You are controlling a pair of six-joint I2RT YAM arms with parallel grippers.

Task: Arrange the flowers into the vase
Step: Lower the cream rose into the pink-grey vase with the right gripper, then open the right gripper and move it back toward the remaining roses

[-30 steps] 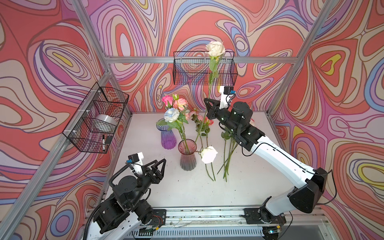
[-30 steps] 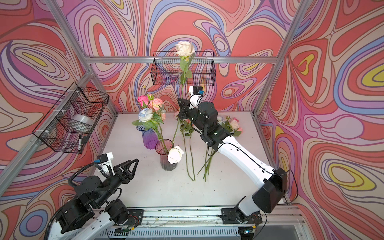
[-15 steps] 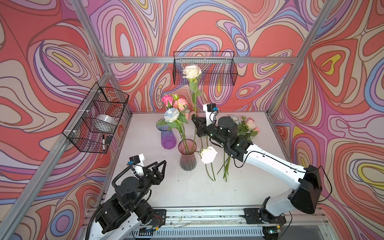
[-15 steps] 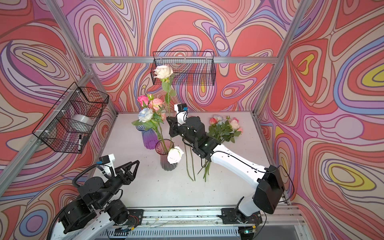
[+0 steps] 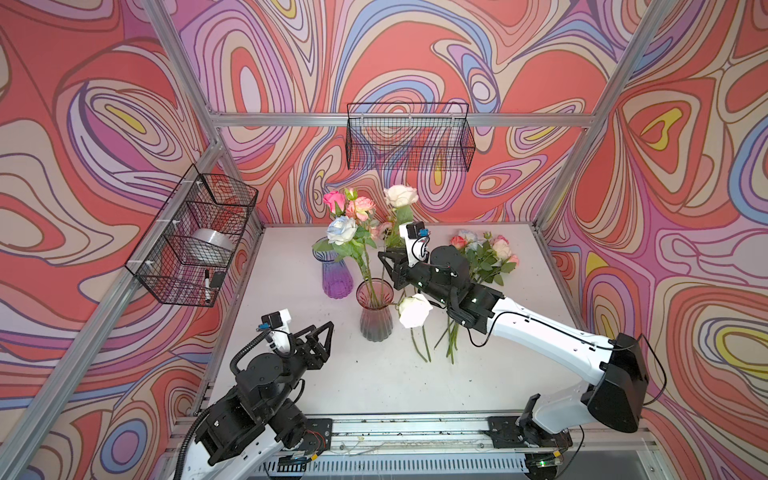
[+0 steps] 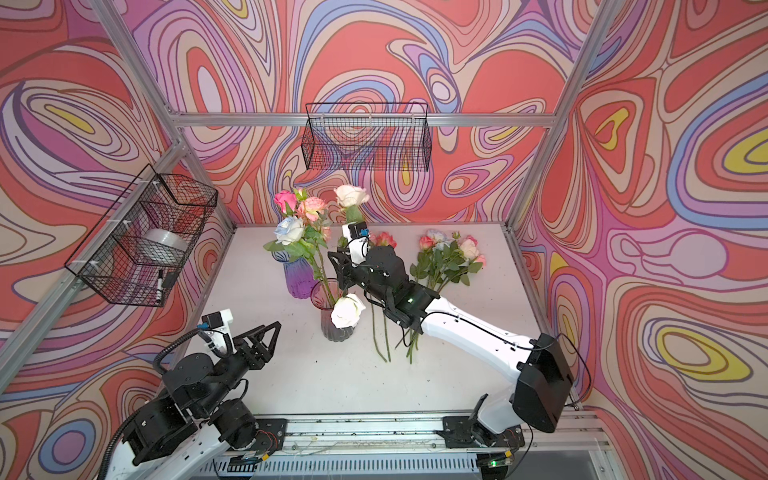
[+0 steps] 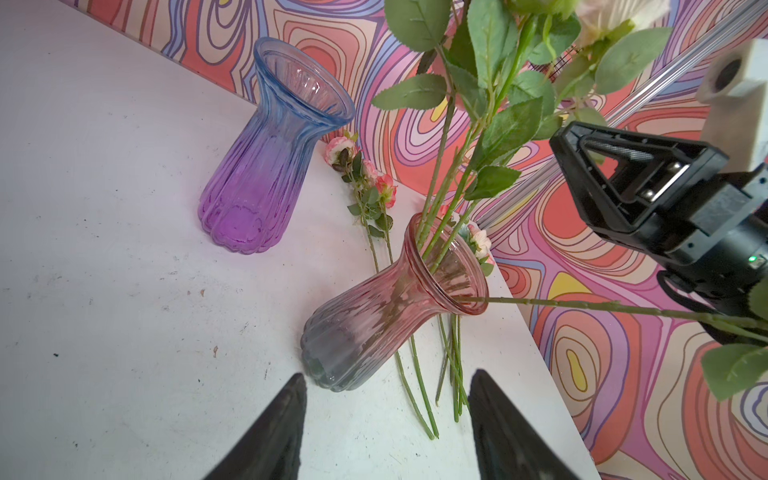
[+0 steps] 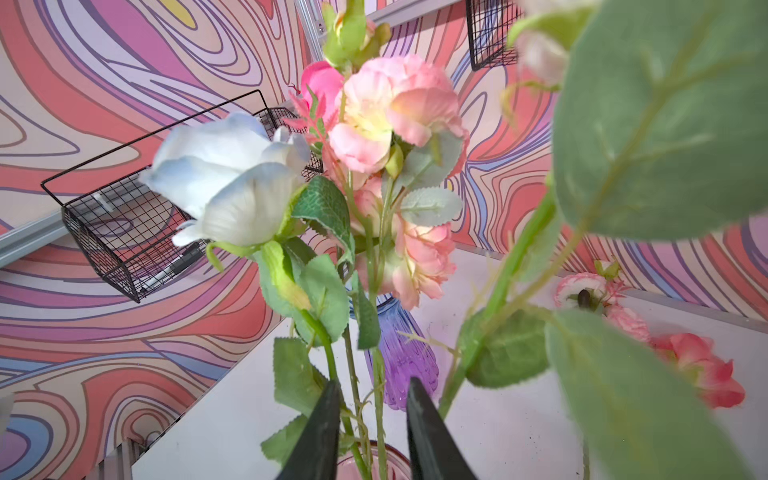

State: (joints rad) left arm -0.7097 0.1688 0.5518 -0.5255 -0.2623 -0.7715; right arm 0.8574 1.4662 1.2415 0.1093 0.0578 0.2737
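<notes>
Down from the back basket (image 5: pixel 409 137) the right arm (image 5: pixel 457 286) has swung to the pink vase (image 5: pixel 375 309), bringing the tall white rose (image 5: pixel 400 195) along. The right jaws now stand slightly apart, and that rose's stem slants past just outside them toward the vase mouth. Pale blue (image 5: pixel 341 229) and pink (image 5: pixel 333 198) roses stand in the same vase, and 1 white rose (image 5: pixel 414 311) droops over its rim. More flowers (image 5: pixel 484 253) lie on the table (image 5: pixel 374 382). The left jaws hang open and empty over the table's front.

Pink vase (image 8: pixel 392 459) cut off by edge, near leaf (image 8: pixel 665 124) blurred
</notes>
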